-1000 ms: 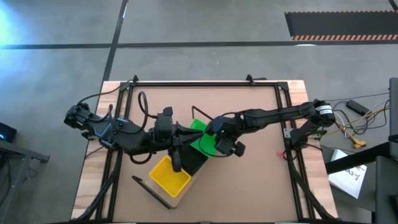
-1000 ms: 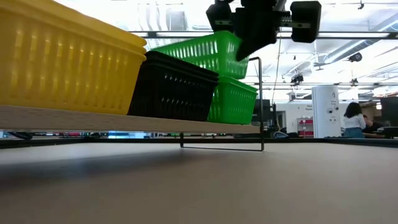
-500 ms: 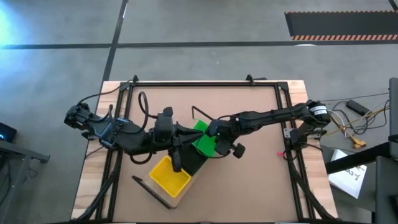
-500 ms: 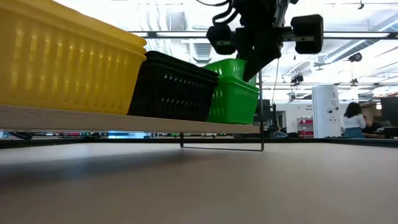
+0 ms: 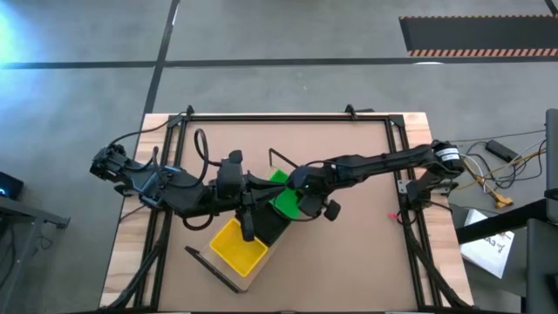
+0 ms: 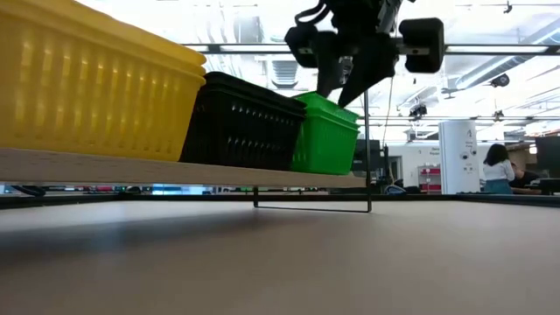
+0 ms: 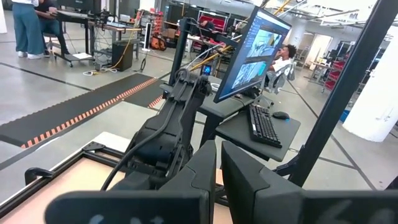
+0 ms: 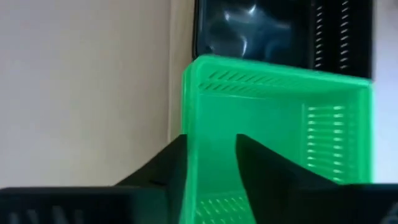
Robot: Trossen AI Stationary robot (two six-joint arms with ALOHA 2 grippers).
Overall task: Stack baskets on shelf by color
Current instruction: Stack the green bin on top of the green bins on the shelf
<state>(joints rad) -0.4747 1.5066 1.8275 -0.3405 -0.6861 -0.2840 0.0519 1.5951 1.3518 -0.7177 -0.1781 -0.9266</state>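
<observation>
The shelf [image 6: 175, 171] lies slantwise on the tabletop. On it in a row stand a yellow basket [image 6: 87, 87], a black basket [image 6: 245, 122] and a green basket [image 6: 328, 136], which sits level on the board's far end. My right gripper [image 8: 211, 140] hangs open just above the green basket [image 8: 280, 124]. One finger is outside its wall and one inside, with a gap showing at the inner finger. My left gripper [image 7: 219, 152] is shut on nothing. It waits over the shelf, left of the green basket [image 5: 283, 196].
The table's black metal frame [image 5: 261, 116] runs round the tabletop. Bare tabletop [image 5: 366, 253] lies to the right of the shelf. A person [image 6: 497, 166] stands far off in the room behind, and desks with a monitor [image 7: 255, 50] show beyond the table.
My right gripper has gone down with a tilted green basket. It has set the basket level into the green one on the shelf, so the two now show as one. The gripper has then opened and let go, staying just above the rim.
</observation>
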